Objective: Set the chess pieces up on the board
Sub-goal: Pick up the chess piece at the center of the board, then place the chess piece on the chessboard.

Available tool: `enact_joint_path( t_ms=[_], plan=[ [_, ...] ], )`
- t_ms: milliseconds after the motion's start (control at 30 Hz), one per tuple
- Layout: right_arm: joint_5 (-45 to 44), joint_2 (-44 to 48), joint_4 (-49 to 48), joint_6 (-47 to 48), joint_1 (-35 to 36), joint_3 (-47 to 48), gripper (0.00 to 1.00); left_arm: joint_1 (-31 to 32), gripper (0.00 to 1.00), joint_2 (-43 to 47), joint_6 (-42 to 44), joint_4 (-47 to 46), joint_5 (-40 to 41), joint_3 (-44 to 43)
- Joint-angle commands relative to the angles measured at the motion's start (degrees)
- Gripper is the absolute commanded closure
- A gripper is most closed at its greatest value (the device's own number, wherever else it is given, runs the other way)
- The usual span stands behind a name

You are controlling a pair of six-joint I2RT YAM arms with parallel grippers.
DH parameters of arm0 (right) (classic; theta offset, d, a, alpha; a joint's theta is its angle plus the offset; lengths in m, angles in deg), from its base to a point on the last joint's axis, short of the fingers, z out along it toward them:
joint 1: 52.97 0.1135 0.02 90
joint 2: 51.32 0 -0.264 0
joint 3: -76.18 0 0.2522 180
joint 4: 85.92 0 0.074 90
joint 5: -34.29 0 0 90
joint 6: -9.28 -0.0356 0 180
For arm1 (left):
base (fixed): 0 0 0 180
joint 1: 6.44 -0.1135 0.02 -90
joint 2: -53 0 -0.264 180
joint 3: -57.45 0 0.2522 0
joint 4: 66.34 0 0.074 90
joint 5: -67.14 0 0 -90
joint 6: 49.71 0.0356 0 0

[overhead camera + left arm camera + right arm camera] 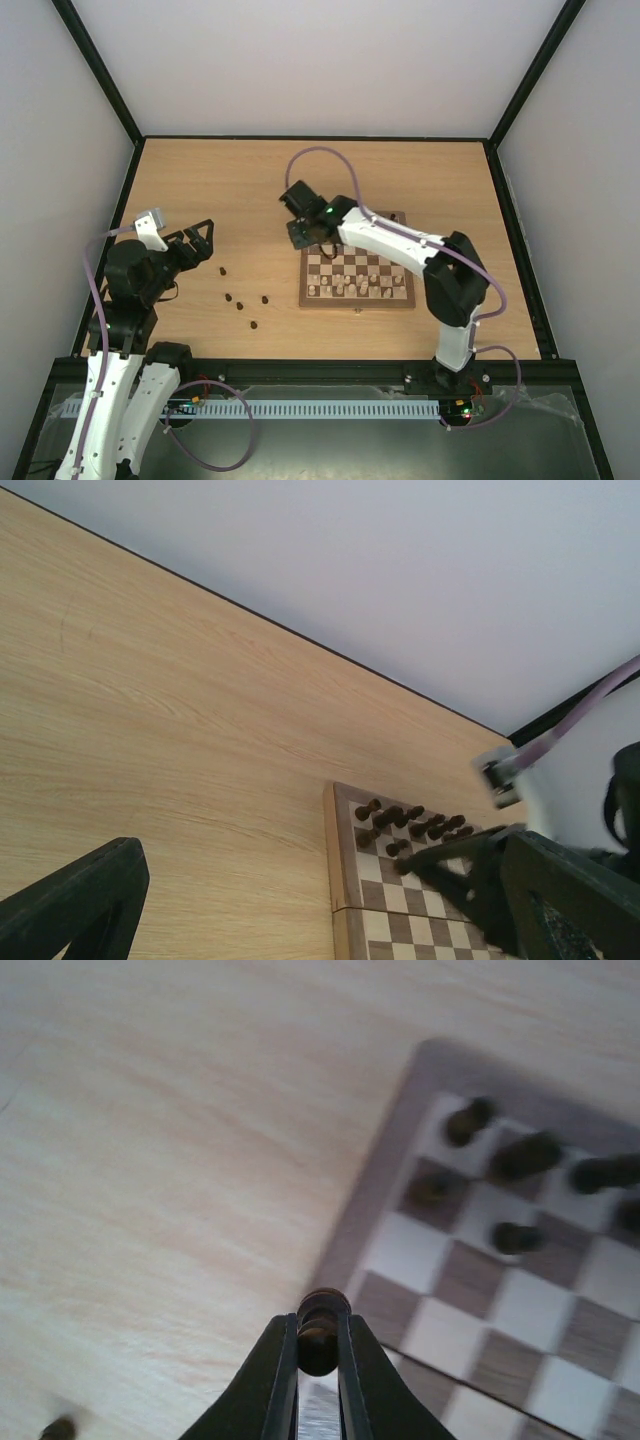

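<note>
Right claw point(320, 1325) pinches one dark chess piece point(322, 1305), lower centre, just off the board point(392, 1130) edge. Best carry it over an empty square, lower straight, clear of neighbours. Left claw point(197, 241) spread open; loose pieces point(241, 301) left of board on table point(200, 180).

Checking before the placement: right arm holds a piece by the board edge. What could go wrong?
1. The dark piece is pinched at the tips of the right fingers; it might slip or tip on release.
2. Placed pieces crowd the board squares close by; descending fingers might knock one.
</note>
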Motion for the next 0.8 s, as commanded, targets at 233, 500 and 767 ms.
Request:
enact_joint_path(
  t_ms=[233,500,767],
  plan=[
    [-1.4,7.0,3.2,1.4,-11.4,-6.5,0.9,-0.2,0.01,-0.3,0.0,-0.4,-0.3,-0.4],
    [-0.6,4.1,2.2,1.8,-13.2,-6.9,0.9,-0.2,0.01,-1.0,0.1,-0.7,-0.3,-0.6],
    [0.2,-0.3,0.7,1.7,-13.8,-6.2,0.91,-0.2,0.0,-1.3,0.1,-1.0,-0.4,-0.8]
  ],
)
